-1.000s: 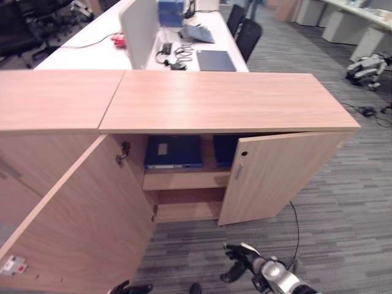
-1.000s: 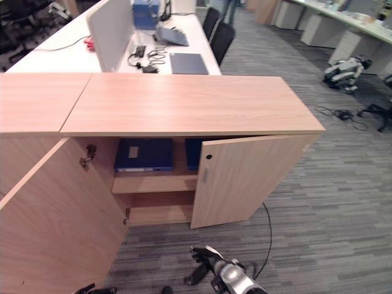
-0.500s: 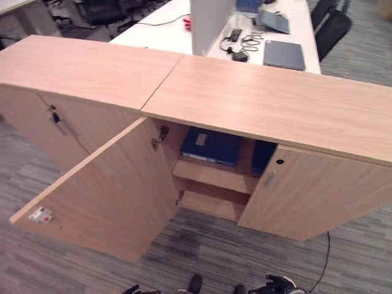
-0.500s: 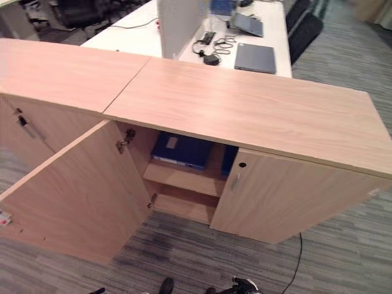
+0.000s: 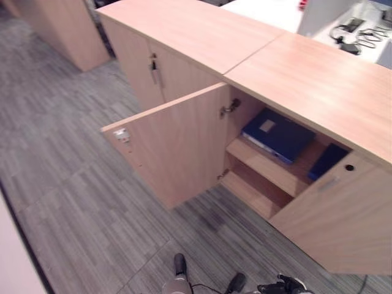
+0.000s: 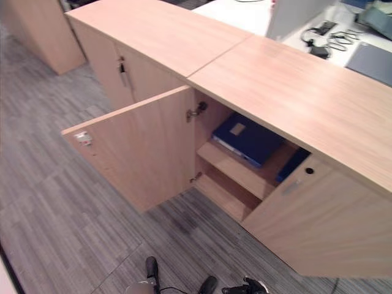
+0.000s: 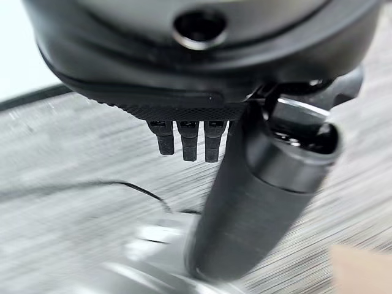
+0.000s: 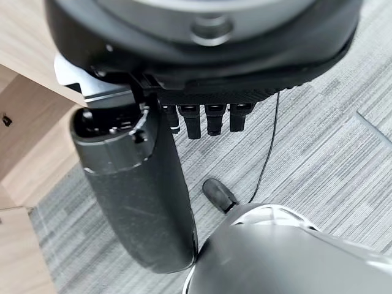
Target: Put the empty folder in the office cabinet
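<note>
The wooden office cabinet point(image 5: 318, 79) stands ahead, its left door point(image 5: 177, 147) swung wide open and its right door point(image 5: 343, 214) ajar. A blue folder point(image 5: 277, 135) lies flat on the upper shelf. A second blue folder point(image 5: 327, 160) shows beside it, partly hidden by the right door. My right hand point(image 5: 282, 286) hangs low over the carpet in front of the cabinet, open and empty. In the left wrist view my left hand point(image 7: 196, 67) also hangs over the carpet with straight fingers point(image 7: 190, 144), holding nothing.
A neighbouring cabinet with shut doors and a metal handle point(image 5: 153, 67) adjoins on the left. Another wooden unit point(image 5: 61, 30) stands at the far left. Behind the cabinet is a white desk with cables point(image 5: 352, 37). Grey striped carpet point(image 5: 79, 184) spreads to the left.
The whole view has swung left and tilted down, so the camera moved. The right hand now sits lower at the picture's bottom edge. Doors and folders stay as they were.
</note>
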Tool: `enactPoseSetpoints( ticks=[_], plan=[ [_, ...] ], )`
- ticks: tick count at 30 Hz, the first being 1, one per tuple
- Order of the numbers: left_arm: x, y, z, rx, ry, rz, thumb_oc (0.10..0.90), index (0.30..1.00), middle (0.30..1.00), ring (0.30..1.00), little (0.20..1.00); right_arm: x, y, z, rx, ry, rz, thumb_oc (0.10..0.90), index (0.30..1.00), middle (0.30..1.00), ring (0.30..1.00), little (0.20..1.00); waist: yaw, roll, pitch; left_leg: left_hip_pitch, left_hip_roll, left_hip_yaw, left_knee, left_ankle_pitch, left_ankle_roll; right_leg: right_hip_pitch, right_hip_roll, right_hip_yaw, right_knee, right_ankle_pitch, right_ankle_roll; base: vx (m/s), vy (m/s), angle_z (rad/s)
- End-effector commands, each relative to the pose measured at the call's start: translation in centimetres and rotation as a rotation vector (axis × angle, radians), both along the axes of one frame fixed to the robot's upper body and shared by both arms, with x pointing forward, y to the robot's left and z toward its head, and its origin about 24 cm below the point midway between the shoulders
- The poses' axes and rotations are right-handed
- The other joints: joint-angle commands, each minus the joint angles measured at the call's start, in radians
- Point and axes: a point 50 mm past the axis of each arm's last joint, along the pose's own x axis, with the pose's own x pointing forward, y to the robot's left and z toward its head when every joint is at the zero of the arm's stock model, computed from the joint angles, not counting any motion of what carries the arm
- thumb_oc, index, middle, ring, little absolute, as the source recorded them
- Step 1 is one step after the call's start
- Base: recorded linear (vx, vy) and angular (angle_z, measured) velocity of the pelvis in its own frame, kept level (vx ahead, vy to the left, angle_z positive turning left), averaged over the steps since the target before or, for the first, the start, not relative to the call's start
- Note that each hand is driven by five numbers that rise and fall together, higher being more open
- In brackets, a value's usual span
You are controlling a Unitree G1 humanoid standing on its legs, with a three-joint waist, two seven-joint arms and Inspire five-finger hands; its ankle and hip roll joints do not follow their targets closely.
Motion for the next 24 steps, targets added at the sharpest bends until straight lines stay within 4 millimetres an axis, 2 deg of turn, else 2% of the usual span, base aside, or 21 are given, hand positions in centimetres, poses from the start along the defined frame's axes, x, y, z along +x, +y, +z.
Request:
enactPoseSetpoints(
  ticks=[1, 2, 4, 6, 7, 11, 12, 13, 16, 18, 19, 20, 22, 23, 24],
  plan=[
    [3.1, 6.0, 2.8, 0.166, -0.144, 0.134, 0.800, 0.900, 0.900, 0.900, 0.900, -4.0, -1.3, -0.3, -0.029, 0.133, -0.068, 0.800, 0.900, 0.900, 0.900, 0.900, 0.003, 0.020, -0.038, 0.011, 0.047, 0.021, -0.024, 0.101, -0.009, 0.101, -0.039, -0.034, 0.039, -0.073, 0.090, 0.02, 0.001, 0.62],
    [3.1, 6.0, 2.8, 0.166, -0.144, 0.134, 0.800, 0.900, 0.900, 0.900, 0.900, -4.0, -1.3, -0.3, -0.029, 0.133, -0.068, 0.800, 0.900, 0.900, 0.900, 0.900, 0.002, 0.020, -0.038, 0.010, 0.047, 0.020, -0.025, 0.102, -0.009, 0.102, -0.038, -0.035, 0.038, -0.073, 0.089, 0.03, 0.035, 0.61],
    [3.9, 7.3, 3.8, 0.206, -0.180, 0.093, 0.800, 0.900, 0.900, 0.900, 0.900, -4.8, -1.9, -0.2, -0.045, 0.161, -0.057, 0.800, 0.900, 0.900, 0.900, 0.900, 0.002, 0.027, -0.050, 0.017, 0.056, 0.041, -0.022, 0.113, -0.012, 0.110, -0.032, -0.045, 0.038, -0.069, 0.087, 0.04, 0.049, 0.25],
    [4.6, 8.6, 4.7, 0.257, -0.204, 0.022, 0.800, 0.900, 0.900, 0.900, 0.900, -4.5, -2.3, -0.1, -0.054, 0.157, -0.044, 0.800, 0.900, 0.900, 0.900, 0.900, 0.003, 0.025, -0.058, 0.021, 0.057, 0.040, -0.020, 0.106, -0.013, 0.109, -0.031, -0.028, 0.031, -0.059, 0.089, 0.04, 0.101, 0.05],
    [5.6, 9.9, 6.0, 0.312, -0.249, -0.003, 0.800, 0.900, 0.900, 0.900, 0.900, -4.1, -2.4, 0.0, -0.053, 0.149, -0.020, 0.800, 0.900, 0.900, 0.900, 0.900, 0.009, 0.021, -0.063, 0.023, 0.056, 0.017, -0.018, 0.097, -0.012, 0.103, -0.032, 0.001, 0.021, -0.057, 0.090, 0.04, 0.134, -0.07],
    [8.5, 12.4, 9.4, 0.443, -0.371, -0.062, 0.800, 0.900, 0.900, 0.900, 0.900, -3.8, -2.0, -0.1, -0.032, 0.146, 0.017, 0.800, 0.900, 0.900, 0.900, 0.900, 0.021, -0.005, -0.066, 0.026, 0.041, -0.021, -0.014, 0.072, -0.001, 0.097, -0.037, 0.042, 0.012, -0.047, 0.099, 0.02, 0.107, -0.44],
    [9.9, 13.1, 10.8, 0.480, -0.411, -0.083, 0.800, 0.900, 0.900, 0.900, 0.900, -4.0, -3.8, 0.5, -0.065, 0.160, -0.002, 0.800, 0.900, 0.900, 0.900, 0.900, 0.019, -0.016, -0.068, 0.022, 0.035, -0.024, -0.013, 0.066, 0.001, 0.096, -0.041, 0.045, 0.012, -0.039, 0.106, 0.03, 0.091, -0.25],
    [11.0, 13.3, 11.7, 0.506, -0.441, -0.123, 0.800, 0.900, 0.900, 0.900, 0.900, -4.0, -4.8, 0.9, -0.091, 0.165, -0.025, 0.800, 0.900, 0.900, 0.900, 0.900, 0.021, -0.021, -0.070, 0.020, 0.028, -0.028, -0.013, 0.061, 0.006, 0.097, -0.045, 0.046, 0.012, -0.035, 0.111, 0.04, 0.115, -0.16],
    [14.8, 12.4, 14.6, 0.553, -0.579, -0.211, 0.800, 0.900, 0.900, 0.900, 0.900, -4.3, -6.3, 1.4, -0.128, 0.182, -0.051, 0.800, 0.900, 0.900, 0.900, 0.900, 0.014, -0.032, -0.079, 0.020, 0.001, -0.032, -0.013, 0.031, 0.022, 0.092, -0.065, 0.048, 0.012, -0.012, 0.132, 0.07, 0.163, 0.06],
    [16.4, 12.1, 16.1, 0.580, -0.635, -0.247, 0.800, 0.900, 0.900, 0.900, 0.900, -4.6, -6.7, 1.6, -0.131, 0.196, -0.053, 0.800, 0.900, 0.900, 0.900, 0.900, 0.003, -0.037, -0.084, 0.025, -0.014, -0.030, -0.014, 0.011, 0.032, 0.081, -0.077, 0.053, 0.012, 0.004, 0.143, 0.05, 0.155, 0.03],
    [16.4, 12.1, 16.1, 0.580, -0.635, -0.248, 0.800, 0.900, 0.900, 0.900, 0.900, -4.6, -6.7, 1.6, -0.131, 0.195, -0.053, 0.800, 0.900, 0.900, 0.900, 0.900, 0.004, -0.037, -0.084, 0.024, -0.015, -0.029, -0.014, 0.010, 0.033, 0.081, -0.079, 0.053, 0.012, 0.005, 0.145, 0.05, 0.183, -0.06],
    [17.9, 11.4, 17.4, 0.600, -0.686, -0.302, 0.800, 0.900, 0.900, 0.900, 0.900, -4.8, -6.9, 1.6, -0.131, 0.205, -0.055, 0.800, 0.900, 0.900, 0.900, 0.900, -0.007, -0.046, -0.088, 0.026, -0.029, -0.027, -0.015, -0.009, 0.043, 0.067, -0.091, 0.061, 0.012, 0.024, 0.156, 0.05, 0.178, -0.05],
    [19.6, 10.1, 18.5, 0.608, -0.740, -0.366, 0.800, 0.900, 0.900, 0.900, 0.900, -4.9, -6.8, 1.6, -0.127, 0.214, -0.051, 0.800, 0.900, 0.900, 0.900, 0.900, -0.018, -0.055, -0.092, 0.028, -0.043, -0.022, -0.018, -0.027, 0.053, 0.052, -0.104, 0.068, 0.011, 0.043, 0.167, 0.04, 0.202, -0.08],
    [21.4, 8.2, 19.7, 0.602, -0.802, -0.445, 0.800, 0.900, 0.900, 0.900, 0.900, -4.5, -7.2, 1.8, -0.129, 0.219, -0.046, 0.800, 0.900, 0.900, 0.900, 0.900, -0.029, -0.067, -0.097, 0.029, -0.056, -0.024, -0.020, -0.045, 0.062, 0.039, -0.116, 0.074, 0.009, 0.057, 0.178, 0.02, 0.132, -0.11],
    [21.5, 8.1, 19.7, 0.602, -0.803, -0.446, 0.800, 0.900, 0.900, 0.900, 0.900, -4.5, -7.3, 1.9, -0.129, 0.217, -0.048, 0.800, 0.900, 0.900, 0.900, 0.900, -0.027, -0.067, -0.096, 0.028, -0.058, -0.024, -0.020, -0.046, 0.063, 0.037, -0.117, 0.074, 0.009, 0.058, 0.179, 0.04, 0.153, -0.07]
  ],
)
